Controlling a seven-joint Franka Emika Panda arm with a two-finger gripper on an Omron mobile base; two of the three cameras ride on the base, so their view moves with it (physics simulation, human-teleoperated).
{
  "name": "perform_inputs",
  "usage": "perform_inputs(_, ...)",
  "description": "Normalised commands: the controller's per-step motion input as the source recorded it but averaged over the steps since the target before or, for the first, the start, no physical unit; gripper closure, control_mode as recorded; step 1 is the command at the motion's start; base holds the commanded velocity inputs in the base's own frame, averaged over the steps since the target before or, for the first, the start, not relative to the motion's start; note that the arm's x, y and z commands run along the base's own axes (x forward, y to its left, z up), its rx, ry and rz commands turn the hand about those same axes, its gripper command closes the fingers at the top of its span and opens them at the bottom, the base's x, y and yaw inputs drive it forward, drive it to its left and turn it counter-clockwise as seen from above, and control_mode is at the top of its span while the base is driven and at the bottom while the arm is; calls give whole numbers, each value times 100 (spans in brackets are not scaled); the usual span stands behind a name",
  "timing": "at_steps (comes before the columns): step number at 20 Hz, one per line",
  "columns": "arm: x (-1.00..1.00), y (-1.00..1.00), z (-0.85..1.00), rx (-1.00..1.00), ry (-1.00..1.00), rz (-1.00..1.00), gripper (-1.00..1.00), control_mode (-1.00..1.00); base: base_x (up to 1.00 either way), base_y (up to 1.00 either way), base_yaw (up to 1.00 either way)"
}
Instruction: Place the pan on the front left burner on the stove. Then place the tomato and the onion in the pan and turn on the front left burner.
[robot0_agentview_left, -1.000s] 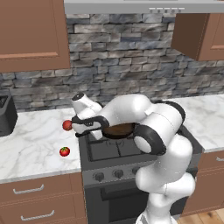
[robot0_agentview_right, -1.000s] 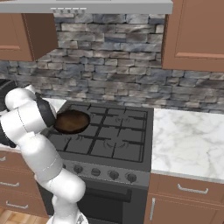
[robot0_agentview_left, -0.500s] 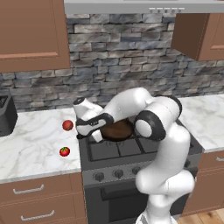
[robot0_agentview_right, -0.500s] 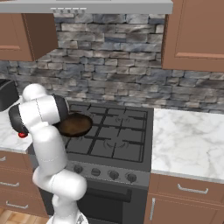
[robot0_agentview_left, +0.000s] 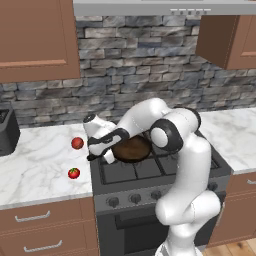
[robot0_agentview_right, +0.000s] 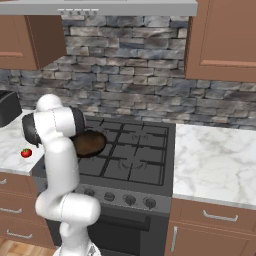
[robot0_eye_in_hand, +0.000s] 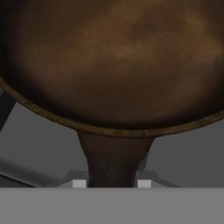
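Note:
The pan (robot0_agentview_left: 132, 148) is a dark skillet with a brownish inner face, and it is over the left grates of the stove (robot0_agentview_left: 165, 172). My gripper (robot0_agentview_left: 102, 150) is shut on its long handle at the stove's left edge. In the hand view the pan (robot0_eye_in_hand: 113, 57) spreads across the top, and its handle (robot0_eye_in_hand: 114, 159) runs down between my fingertips (robot0_eye_in_hand: 79, 183). The front left burner (robot0_agentview_left: 117, 171) lies just in front of the pan. The onion (robot0_agentview_left: 77, 143) and the tomato (robot0_agentview_left: 74, 173) sit on the counter left of the stove. I cannot tell whether the pan touches the grate.
A dark toaster (robot0_agentview_left: 7, 132) stands at the far left of the marble counter (robot0_agentview_left: 35, 170). A row of knobs (robot0_agentview_left: 134, 197) runs along the stove front. From the right base camera my arm (robot0_agentview_right: 55, 145) hides the hand, and more counter (robot0_agentview_right: 215, 160) lies right of the stove.
The arm's elbow has swung upward and its links have folded closer over the stove. The pan has come slightly forward and lower, with the handle still gripped.

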Motion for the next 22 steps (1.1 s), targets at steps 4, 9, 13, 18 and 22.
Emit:
perform_inputs(4, 21, 0, -23, 1, 0, -3, 100, -100, 0, 0, 0)
perform_inputs(9, 7, 0, -19, 2, 0, -3, 100, -100, 0, 0, 0)
perform_inputs(13, 0, 0, -3, 3, 1, -5, 100, -100, 0, 0, 0)
perform_inputs(18, -4, 2, 0, 3, 2, -8, -100, -100, 0, 0, 0)
perform_inputs(22, -25, 0, 0, 2, 2, -11, -100, -100, 0, 0, 0)
